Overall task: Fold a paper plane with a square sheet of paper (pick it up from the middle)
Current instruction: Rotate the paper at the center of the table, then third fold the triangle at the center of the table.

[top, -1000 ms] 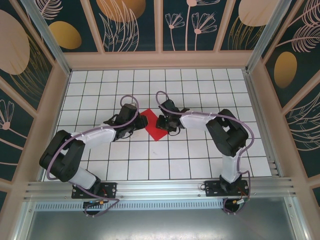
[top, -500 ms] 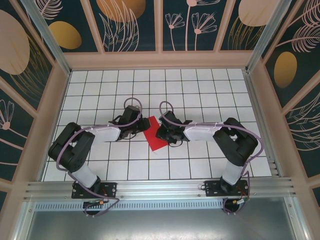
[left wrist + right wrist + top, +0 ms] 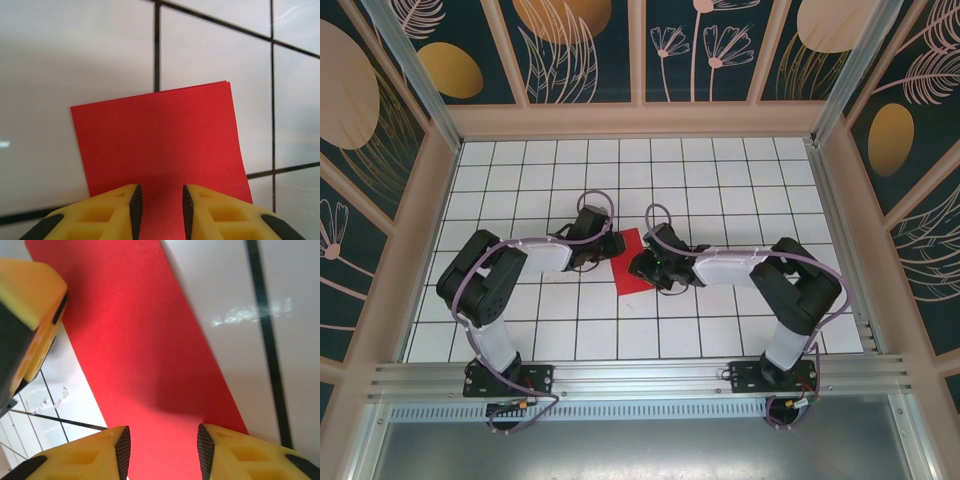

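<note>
Two grippers meet at one red sheet. Left gripper: yellow fingers a narrow gap apart, not closed, with the red face of the sheet of paper lying under and between them. Whether the tips press on the paper cannot be told. Right gripper: fingers set wider, gripping nothing, poised over the sheet's right side with red paper showing in the gap. In the right wrist view one finger of the left gripper appears beyond the sheet, so the two tools face each other across it. Both are at the paper, and neither arm is clearly the nearer.

The sheet lies flat on the tiled table, well apart from the walls, as a rectangle rather than a full square. A doubled edge at one corner in the left wrist view suggests it is already folded in half. Seen from above, its long axis runs roughly away from the arm bases, slightly tilted, with the left gripper at the sheet's far left corner and the right gripper at its right side.

Judgement: an early fold is in hand and the dart shape is not yet made. The coming move turns on the sheet lying between the tools, its long axis crosswise to the line joining them. Thin paper flat on the table offers little to pinch.
</note>
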`<state>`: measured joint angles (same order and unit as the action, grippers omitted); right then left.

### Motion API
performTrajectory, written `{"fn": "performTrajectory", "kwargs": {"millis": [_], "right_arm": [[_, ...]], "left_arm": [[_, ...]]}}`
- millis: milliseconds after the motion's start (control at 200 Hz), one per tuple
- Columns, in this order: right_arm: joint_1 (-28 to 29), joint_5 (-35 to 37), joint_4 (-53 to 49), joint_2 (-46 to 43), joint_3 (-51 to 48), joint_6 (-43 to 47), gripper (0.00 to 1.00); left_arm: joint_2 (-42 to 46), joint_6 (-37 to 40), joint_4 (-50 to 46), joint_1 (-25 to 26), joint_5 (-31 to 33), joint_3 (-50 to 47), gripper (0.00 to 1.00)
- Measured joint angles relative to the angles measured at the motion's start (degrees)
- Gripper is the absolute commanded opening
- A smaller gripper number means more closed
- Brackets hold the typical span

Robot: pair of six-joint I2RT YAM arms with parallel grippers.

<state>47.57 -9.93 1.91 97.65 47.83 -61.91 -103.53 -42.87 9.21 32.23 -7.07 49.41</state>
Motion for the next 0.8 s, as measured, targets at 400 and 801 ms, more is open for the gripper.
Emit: {"fn": "performTrajectory", "kwargs": {"millis": [400, 801], "right_arm": [[-4.04, 5.03, -0.68, -12.2, -2.86, 4.52, 0.78], [-4.85, 3.32, 0.68, -12.92, -6.27, 8.57, 0.99]], "left_arm": [[1.62, 6.69, -4.39, 0.0, -1.88, 4.26, 0.49], [13.66, -0.92, -0.39, 1.92, -7.34, -8.5, 0.31]]}}
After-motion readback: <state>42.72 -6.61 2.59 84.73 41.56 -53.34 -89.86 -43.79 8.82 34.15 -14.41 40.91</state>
